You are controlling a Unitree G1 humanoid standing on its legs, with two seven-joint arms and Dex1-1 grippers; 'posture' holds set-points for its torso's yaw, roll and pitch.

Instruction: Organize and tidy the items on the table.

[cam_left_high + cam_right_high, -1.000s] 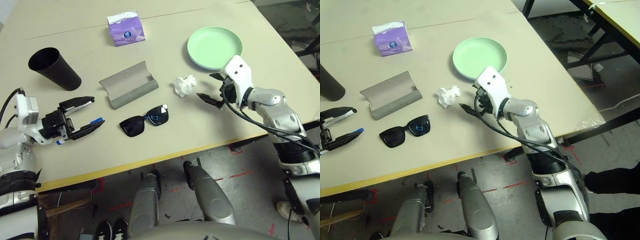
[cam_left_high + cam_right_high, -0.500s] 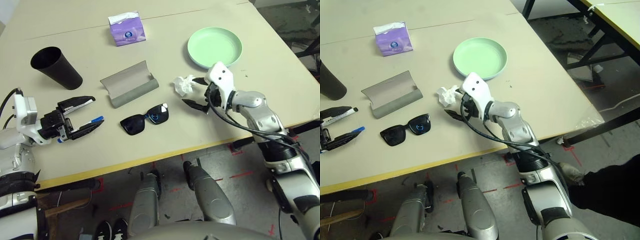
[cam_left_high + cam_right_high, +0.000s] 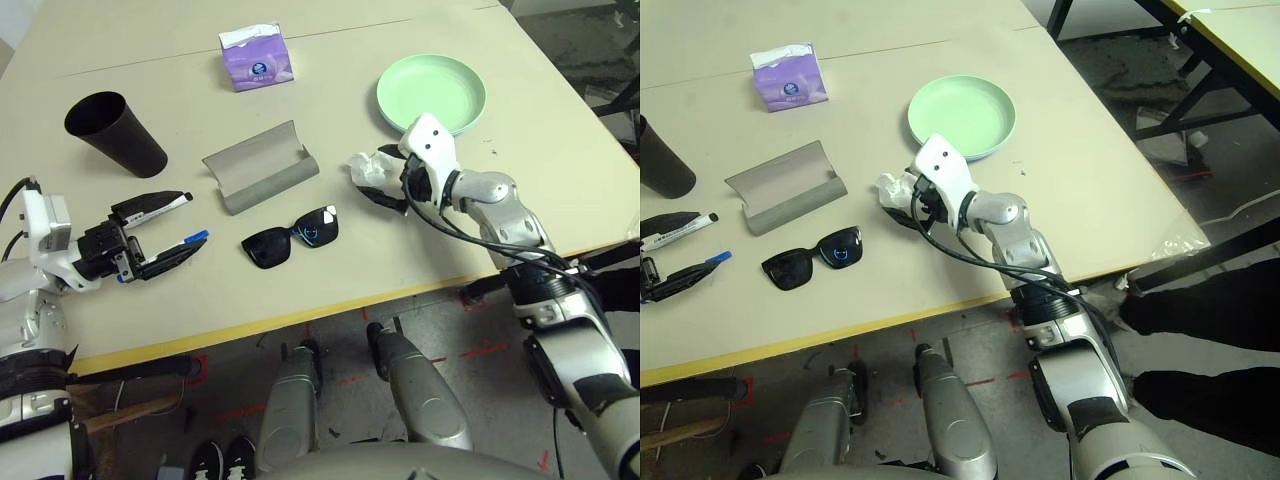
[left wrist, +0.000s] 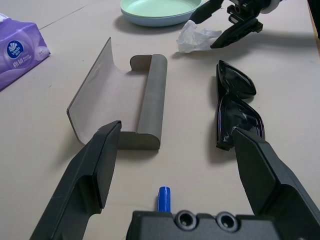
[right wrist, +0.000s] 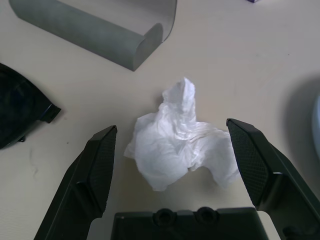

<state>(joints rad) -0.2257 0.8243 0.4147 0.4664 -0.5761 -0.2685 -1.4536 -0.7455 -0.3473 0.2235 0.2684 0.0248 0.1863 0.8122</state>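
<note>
A crumpled white tissue (image 5: 182,137) lies between the spread fingers of my right gripper (image 3: 381,181), which is open and straddles it just short of the green plate (image 3: 431,94). At the table's near left, my left gripper (image 3: 163,230) is open and holds nothing. A white marker with a black cap (image 3: 166,204) lies by its far finger, and a blue-capped marker (image 3: 192,240) rests on the table between the fingers near the palm. Black sunglasses (image 3: 290,238) sit in the middle, with the open grey glasses case (image 3: 262,168) just behind them.
A black cup (image 3: 115,133) stands upright at the far left. The purple tissue box (image 3: 255,58) stands at the back centre. A pale blue plate edge (image 4: 150,19) shows under the green one. The beige table (image 3: 520,140) ends close right of my right arm.
My right gripper has swung left across the table until its open fingers straddle the tissue. The left gripper and the other items have stayed put.
</note>
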